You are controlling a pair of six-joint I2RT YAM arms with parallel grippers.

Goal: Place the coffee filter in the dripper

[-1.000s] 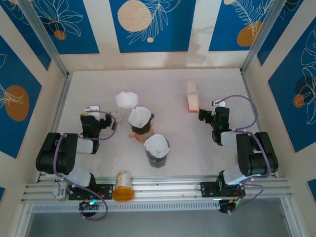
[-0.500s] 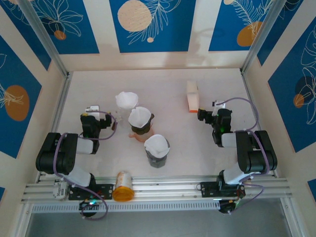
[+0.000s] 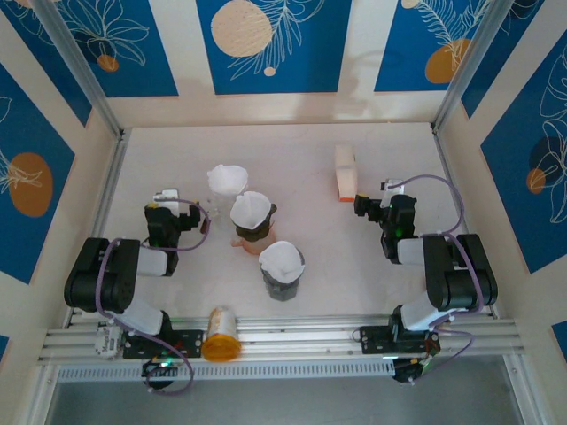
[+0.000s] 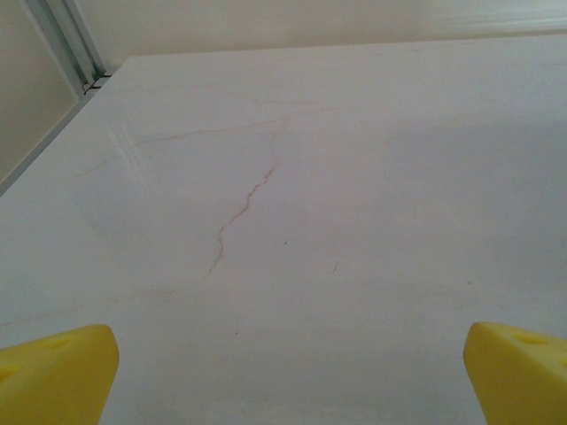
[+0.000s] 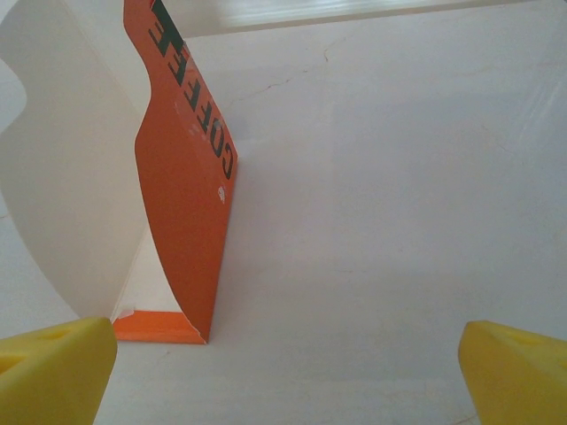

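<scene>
Three drippers stand mid-table, each with a white paper filter in it: a clear one [image 3: 228, 181], a brown one on a pink base [image 3: 251, 216] and a dark one [image 3: 282, 266]. An orange and white filter box [image 3: 345, 173] marked COFFEE [image 5: 182, 177] stands at the right, its top open. My right gripper [image 3: 360, 205] is a little above the table just in front of the box, open, yellow fingertips [image 5: 53, 372] wide apart with nothing between them. My left gripper [image 3: 205, 223] rests left of the brown dripper, open and empty over bare table [image 4: 283, 266].
An orange pill bottle [image 3: 221, 334] lies on the front rail between the arm bases. Aluminium rails [image 3: 104, 190] edge the table on both sides. A thin crack [image 4: 239, 212] runs across the white tabletop ahead of the left gripper.
My right gripper has hardly moved. The left arm and the drippers have not moved.
</scene>
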